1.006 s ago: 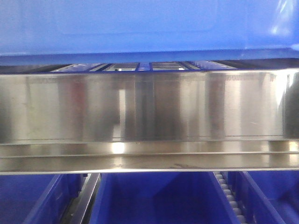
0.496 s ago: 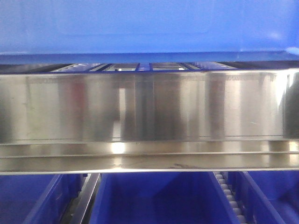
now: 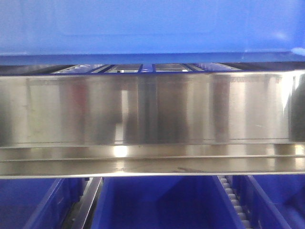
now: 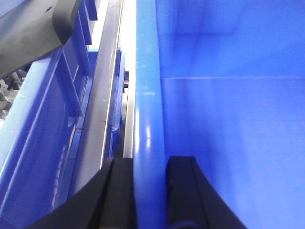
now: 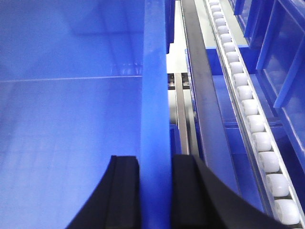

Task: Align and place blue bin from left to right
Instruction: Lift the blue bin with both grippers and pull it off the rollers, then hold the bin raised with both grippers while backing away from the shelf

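Note:
The blue bin [image 3: 152, 24] fills the top of the front view, its underside just above a steel shelf beam. In the left wrist view my left gripper [image 4: 149, 161] is shut on the bin's left rim [image 4: 147, 95], one black finger [image 4: 121, 186] outside the wall and one inside. In the right wrist view my right gripper [image 5: 155, 161] is shut on the bin's right rim [image 5: 155, 86] in the same way. The bin's inside [image 5: 66, 119] holds nothing.
A shiny steel shelf beam [image 3: 152, 109] spans the front view, with more blue bins [image 3: 157, 200] and a roller track [image 3: 233, 200] below. Metal rails [image 4: 102, 95] and ribbed blue crates [image 4: 43, 124] flank the left side. White rollers [image 5: 252, 119] and another crate [image 5: 286, 47] lie to the right.
In the front view the blue bin's wall shifted slightly a second ago. Over the last half second nothing has visibly moved.

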Robot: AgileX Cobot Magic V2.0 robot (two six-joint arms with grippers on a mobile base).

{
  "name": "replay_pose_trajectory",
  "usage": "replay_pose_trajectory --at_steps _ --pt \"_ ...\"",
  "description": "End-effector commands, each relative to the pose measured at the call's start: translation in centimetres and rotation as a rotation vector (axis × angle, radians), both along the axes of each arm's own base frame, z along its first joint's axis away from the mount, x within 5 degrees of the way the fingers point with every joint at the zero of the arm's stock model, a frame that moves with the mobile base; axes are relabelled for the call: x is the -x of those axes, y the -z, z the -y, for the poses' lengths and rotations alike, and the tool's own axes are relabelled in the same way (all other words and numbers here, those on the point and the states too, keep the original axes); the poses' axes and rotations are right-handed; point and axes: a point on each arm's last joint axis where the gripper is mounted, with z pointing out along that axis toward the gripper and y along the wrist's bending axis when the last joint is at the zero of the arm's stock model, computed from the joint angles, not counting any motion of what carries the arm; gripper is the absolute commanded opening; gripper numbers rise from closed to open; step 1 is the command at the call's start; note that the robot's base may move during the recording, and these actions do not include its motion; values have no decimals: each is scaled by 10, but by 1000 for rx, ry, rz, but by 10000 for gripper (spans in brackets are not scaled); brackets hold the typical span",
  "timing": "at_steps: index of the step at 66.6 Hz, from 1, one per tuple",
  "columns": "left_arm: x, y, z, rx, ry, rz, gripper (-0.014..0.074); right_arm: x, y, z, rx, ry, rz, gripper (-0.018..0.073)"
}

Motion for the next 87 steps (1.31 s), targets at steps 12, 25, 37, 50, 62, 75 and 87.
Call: replay_pose_trajectory --at_steps 12,25,37,50,62,75,87 --pt "3 -15 0 22 39 105 -111 4 -17 3 -43 -34 110 -79" --pt "3 -15 0 22 39 105 -111 4 -17 3 -43 -34 110 -79" --pt "3 -15 0 22 39 105 -111 4 -17 3 -43 -34 110 -79" --pt "3 -15 0 22 39 105 -111 4 -18 3 -43 -35 110 -79" --pt "3 -15 0 22 39 105 -111 4 -18 3 -43 -35 110 -79" --pt "3 -15 0 22 39 105 -111 4 -18 3 -43 -35 110 -79" --pt "3 -15 0 22 39 105 -111 4 -18 3 -43 -35 110 -79"
